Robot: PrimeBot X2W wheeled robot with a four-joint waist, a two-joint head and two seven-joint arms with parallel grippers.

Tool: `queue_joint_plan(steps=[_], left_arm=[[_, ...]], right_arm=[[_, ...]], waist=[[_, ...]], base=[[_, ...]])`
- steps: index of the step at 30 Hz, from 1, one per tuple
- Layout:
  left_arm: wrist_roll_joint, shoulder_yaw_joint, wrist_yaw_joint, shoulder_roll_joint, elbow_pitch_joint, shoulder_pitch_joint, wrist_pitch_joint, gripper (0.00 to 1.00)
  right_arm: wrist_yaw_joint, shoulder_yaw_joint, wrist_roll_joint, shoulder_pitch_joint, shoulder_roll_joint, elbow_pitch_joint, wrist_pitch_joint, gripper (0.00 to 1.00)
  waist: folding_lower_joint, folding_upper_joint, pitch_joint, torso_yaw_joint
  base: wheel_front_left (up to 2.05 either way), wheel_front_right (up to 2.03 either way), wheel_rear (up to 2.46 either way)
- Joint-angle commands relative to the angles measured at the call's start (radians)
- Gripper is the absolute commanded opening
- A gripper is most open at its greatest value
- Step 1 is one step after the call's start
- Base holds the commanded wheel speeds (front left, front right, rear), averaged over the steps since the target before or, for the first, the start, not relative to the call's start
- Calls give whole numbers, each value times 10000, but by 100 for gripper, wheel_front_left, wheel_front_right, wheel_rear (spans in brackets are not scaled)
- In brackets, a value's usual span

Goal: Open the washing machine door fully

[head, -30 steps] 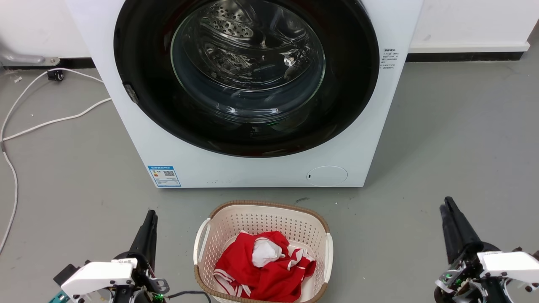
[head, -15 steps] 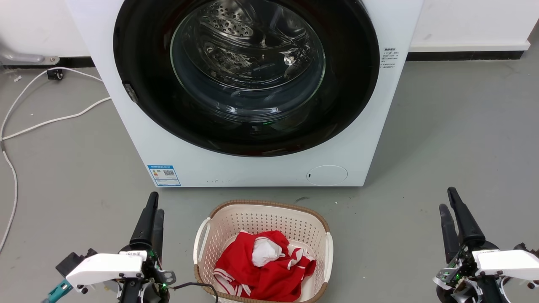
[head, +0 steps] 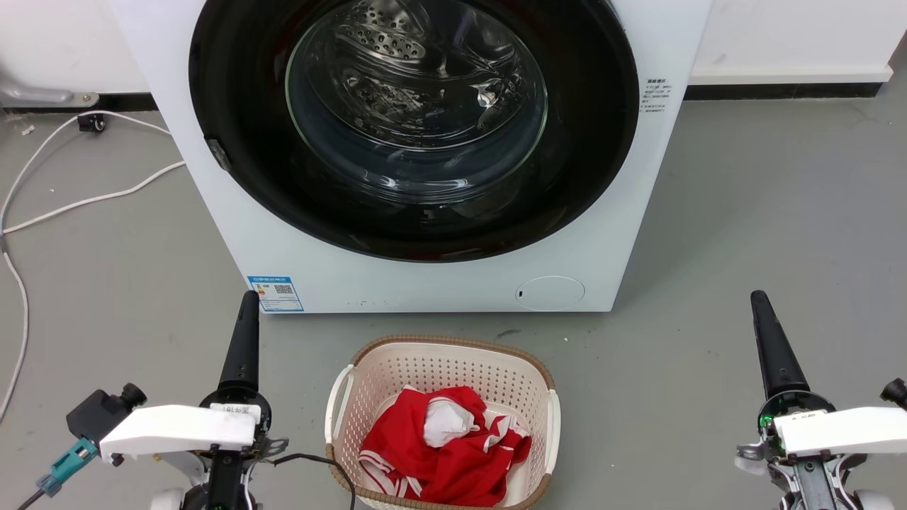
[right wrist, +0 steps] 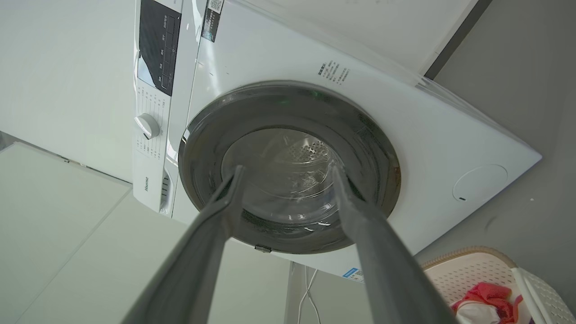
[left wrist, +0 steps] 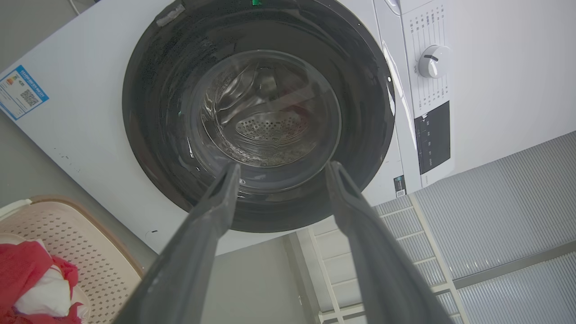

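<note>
Washing machine door (head: 414,120): black glossy disc with a bulging glass window, lying flush against the white front of the washing machine (head: 425,283). Closed. Its rim reaches nearly to both side edges of the cabinet. A small grey catch (head: 219,156) sits on the rim at the head view's left.

Left gripper (head: 249,299): low, in front of the machine's lower left corner, tip just beside the blue label (head: 275,294), not touching. In the left wrist view, jaws apart, nothing between them, pointed at the door's lower part.

Right gripper (head: 758,299): low, out past the machine's right edge, over bare grey floor (head: 765,212). In the right wrist view, jaws apart and empty, aimed at the window.

Laundry basket (head: 339,397): between the two grippers, with a strip of floor between it and the machine front. A red garment (head: 439,460) lies inside.

Small round white flap (head: 550,293): at the machine's lower right corner.

White cable (head: 71,205): loops over the floor left of the machine, well apart from the left gripper.

Open floor is widest to the right of the machine.
</note>
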Motion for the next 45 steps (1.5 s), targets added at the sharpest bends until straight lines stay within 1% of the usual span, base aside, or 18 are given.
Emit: queue_joint_plan(steps=[1, 2, 3, 5, 13, 14, 15, 25, 30, 36, 45], left_arm=[[472, 21, -18, 26, -316, -290, -102, 100], [697, 8, -18, 21, -380, -287, -140, 100], [697, 8, -18, 21, -380, -287, -140, 100], [1165, -49, -19, 17, -464, -265, -211, 100], [3047, -188, -22, 81, -597, -172, -488, 100], [3757, -168, -23, 90, -622, -131, -584, 100], [3993, -164, -23, 93, -634, -117, -611, 100], [5945, -232, -25, 132, -683, 20, -918, 100], [6768, -401, -14, 197, -653, 37, -1052, 100], [7666, -571, 146, 289, -599, 50, -1211, 100], [8937, -968, 521, 563, -607, -49, -1437, 100]], right_arm=[[2, 61, -441, -40, -7, -319, -117, 100], [2, 81, -691, -27, -5, -383, -157, 100], [2, 81, -691, -27, -5, -383, -157, 100], [2, 116, -1163, 13, -2, -491, -225, 100], [2, 274, -3494, 154, 8, -739, -497, 100], [2, 281, -4089, 185, 12, -800, -596, 100], [2, 277, -4277, 203, 14, -816, -607, 100], [2, 329, -5929, 329, 27, -989, -704, 100], [2, 325, -6573, 396, 32, -1035, -719, 100], [2, 367, -7313, 413, 40, -1098, -759, 100], [2, 383, -8488, 467, 50, -1249, -775, 100]], waist=[[0, 0, 3, -3], [0, 0, 8, -4], [0, 0, 8, -4], [0, 0, 12, -7], [0, 0, 51, -29], [0, 0, 70, -42], [0, 0, 77, -47], [0, 0, 100, -72], [0, 0, 112, -63], [0, 0, 127, -69], [0, 0, 204, -98]], base=[[0, 0, 0], [0, 0, 0], [0, 0, 0], [0, 0, 0], [0, 0, 0], [0, 0, 0], [0, 0, 0], [0, 0, 0], [0, 0, 0], [0, 0, 0], [0, 0, 0]])
